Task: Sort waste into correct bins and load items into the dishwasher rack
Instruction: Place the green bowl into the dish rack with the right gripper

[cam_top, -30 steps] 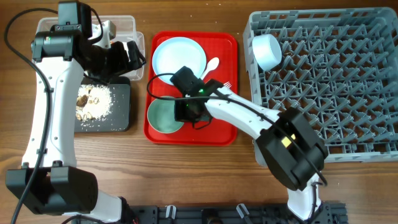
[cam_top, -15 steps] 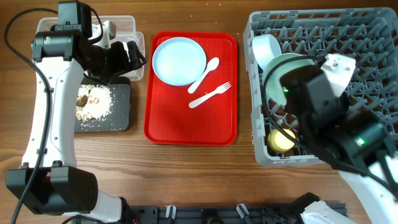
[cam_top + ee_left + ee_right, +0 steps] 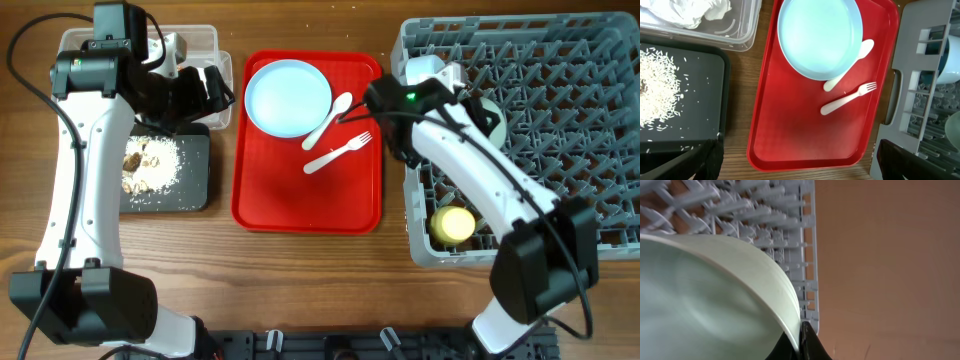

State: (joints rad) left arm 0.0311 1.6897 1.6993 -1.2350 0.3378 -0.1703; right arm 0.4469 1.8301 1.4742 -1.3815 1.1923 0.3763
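Note:
My right gripper (image 3: 462, 100) is shut on the rim of the pale green bowl (image 3: 489, 112), holding it on edge over the grey dishwasher rack (image 3: 600, 150); the right wrist view shows the fingers (image 3: 801, 341) pinching the bowl (image 3: 705, 295). A light blue bowl (image 3: 424, 68) and a yellow cup (image 3: 452, 222) sit in the rack. The light blue plate (image 3: 288, 97), white spoon (image 3: 331, 117) and fork (image 3: 338, 152) lie on the red tray (image 3: 300, 200). My left gripper (image 3: 213, 95) is open and empty by the clear tub (image 3: 215, 40). The red wrapper is hidden.
The black tray (image 3: 195, 195) holds food scraps (image 3: 148, 162). The left wrist view shows a white napkin (image 3: 695, 10) in the clear tub (image 3: 740, 35), the black tray (image 3: 690, 125), the plate (image 3: 820, 37), the fork (image 3: 847, 100) and the rack's edge (image 3: 910, 100).
The pale green bowl has left the red tray and moved right in my right gripper, over the rack. The left arm has not moved.

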